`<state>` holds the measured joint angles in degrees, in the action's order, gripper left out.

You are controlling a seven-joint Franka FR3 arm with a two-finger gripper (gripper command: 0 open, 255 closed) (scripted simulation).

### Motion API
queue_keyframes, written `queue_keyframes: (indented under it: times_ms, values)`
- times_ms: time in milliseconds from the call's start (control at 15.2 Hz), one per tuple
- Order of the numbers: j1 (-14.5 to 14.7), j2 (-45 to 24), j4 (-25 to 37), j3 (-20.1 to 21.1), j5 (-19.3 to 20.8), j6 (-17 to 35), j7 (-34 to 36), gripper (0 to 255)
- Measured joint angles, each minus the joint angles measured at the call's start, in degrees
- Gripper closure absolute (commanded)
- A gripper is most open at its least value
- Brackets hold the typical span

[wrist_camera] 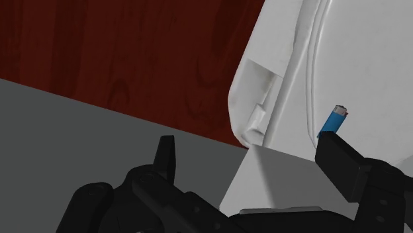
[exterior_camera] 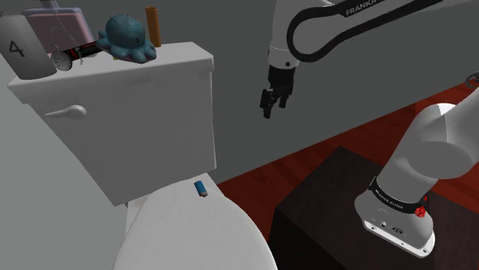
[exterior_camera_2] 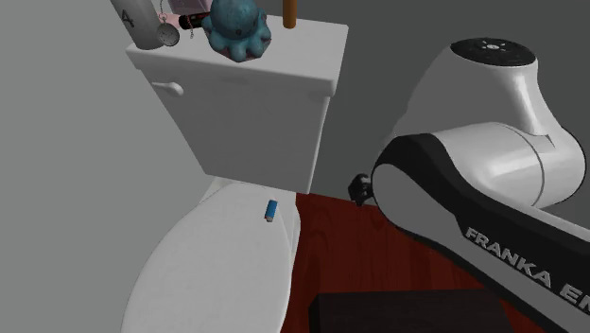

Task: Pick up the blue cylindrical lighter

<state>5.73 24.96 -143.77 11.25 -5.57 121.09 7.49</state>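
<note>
Now: blue cylindrical lighter on the toilet lid, black two-finger gripper wide open

The white toilet with closed lid stands against a grey wall. Beside it, the white robot arm reaches over the red-brown floor. A blue octopus toy sits on the tank top. The gripper hangs in the air beside the tank's corner and holds nothing. The lighter lies at the lid's back edge, near the tank.

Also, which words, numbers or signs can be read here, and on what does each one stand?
"4": on the grey container on the toilet tank.
"FRANKA": on the white arm, shoulder view, cut off by the picture's edge.
"FRANKA E": same arm, second exterior view, also cut off.
White print on the arm's dark ring: too small to read.
</note>
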Motion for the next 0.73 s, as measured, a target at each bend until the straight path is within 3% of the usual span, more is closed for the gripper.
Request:
queue_keyframes:
  times_ms: [330,726]
  values:
    - [1.2,-9.0,1.6,4.2,0.1,7.0,5.3,0]
    - [2.4,-21.7,6.1,8.5,3.5,14.3,13.0,0]
